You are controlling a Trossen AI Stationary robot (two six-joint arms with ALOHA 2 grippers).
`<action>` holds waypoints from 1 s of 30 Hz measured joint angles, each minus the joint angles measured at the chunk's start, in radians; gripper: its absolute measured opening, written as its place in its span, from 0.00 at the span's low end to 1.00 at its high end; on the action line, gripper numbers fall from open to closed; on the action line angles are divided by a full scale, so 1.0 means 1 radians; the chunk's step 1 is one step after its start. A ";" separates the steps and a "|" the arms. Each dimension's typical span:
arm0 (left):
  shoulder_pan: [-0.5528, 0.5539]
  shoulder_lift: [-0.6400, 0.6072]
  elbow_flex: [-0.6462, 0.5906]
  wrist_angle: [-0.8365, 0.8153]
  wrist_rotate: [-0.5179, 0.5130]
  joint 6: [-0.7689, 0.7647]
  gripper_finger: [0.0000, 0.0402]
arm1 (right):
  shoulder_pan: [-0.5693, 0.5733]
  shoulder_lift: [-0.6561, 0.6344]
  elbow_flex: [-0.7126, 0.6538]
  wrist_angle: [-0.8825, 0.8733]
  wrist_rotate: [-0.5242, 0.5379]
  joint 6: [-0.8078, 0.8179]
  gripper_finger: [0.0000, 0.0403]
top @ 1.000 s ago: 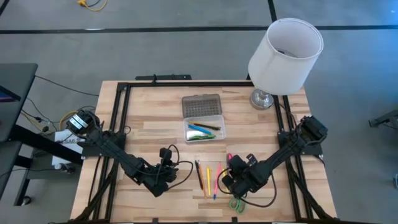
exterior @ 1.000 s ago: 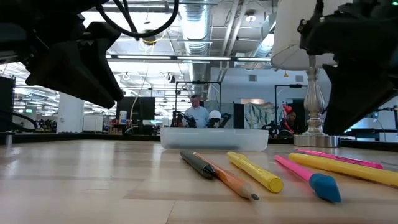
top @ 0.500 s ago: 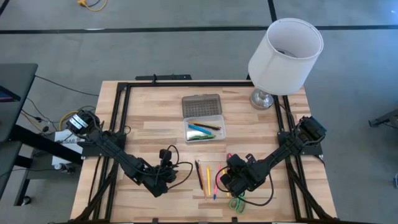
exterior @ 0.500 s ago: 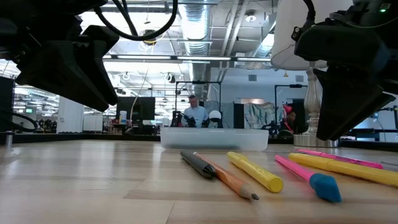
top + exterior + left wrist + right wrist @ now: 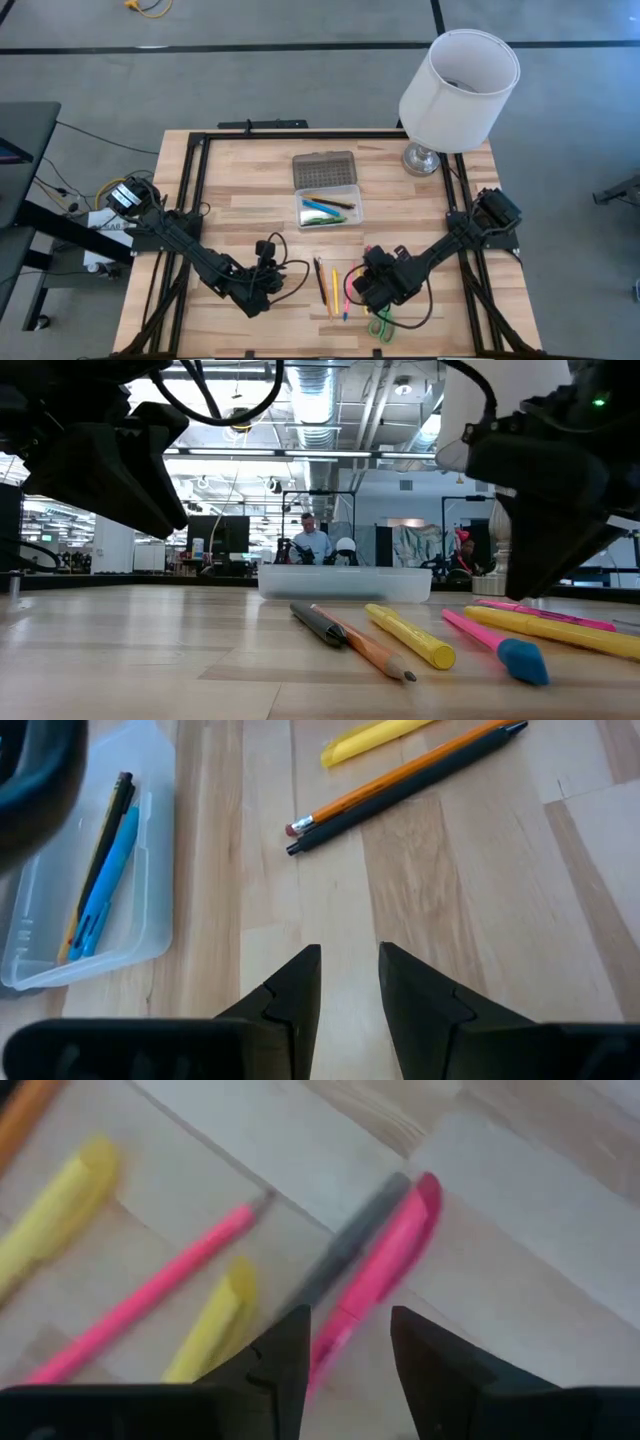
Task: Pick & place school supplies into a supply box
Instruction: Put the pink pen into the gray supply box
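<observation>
Several loose pens, pencils and markers [image 5: 335,285] lie flat on the wood near the table's near edge. Green-handled scissors [image 5: 382,325] lie just nearer. The clear supply box [image 5: 328,210] sits mid-table with a few pens inside and its dotted lid [image 5: 325,169] folded back. My right gripper [image 5: 350,1325] is open and hovers over a pink marker [image 5: 385,1265] and a grey pen [image 5: 345,1245]. It shows at the right end of the row [image 5: 365,285]. My left gripper [image 5: 350,960] is slightly open and empty. It hangs left of the row [image 5: 270,272], short of the dark pen and orange pencil [image 5: 400,785].
A lamp with a white shade [image 5: 458,88] stands on its metal foot [image 5: 422,158] at the far right corner. Black frame rails [image 5: 195,190] run along the table's left, right and far sides. Bare wood lies between the box [image 5: 90,910] and the left gripper.
My right gripper has moved a little toward the table's left, closer over the loose pens and markers. The supplies have not moved.
</observation>
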 joint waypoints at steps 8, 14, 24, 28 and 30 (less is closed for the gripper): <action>-0.002 0.000 0.000 -0.001 0.005 -0.005 0.25 | -0.003 0.000 -0.002 0.003 -0.005 0.000 0.33; -0.002 0.000 0.000 -0.001 0.005 -0.006 0.25 | -0.003 0.000 -0.012 0.004 -0.005 -0.001 0.31; -0.002 0.000 0.000 -0.001 0.006 -0.010 0.25 | -0.013 -0.003 -0.075 0.041 -0.038 0.024 0.30; -0.002 0.000 0.000 -0.001 0.006 -0.012 0.25 | -0.015 -0.003 -0.076 0.037 -0.035 0.024 0.29; -0.002 0.000 0.000 -0.001 0.006 -0.012 0.25 | -0.020 -0.003 -0.076 0.032 -0.036 0.023 0.29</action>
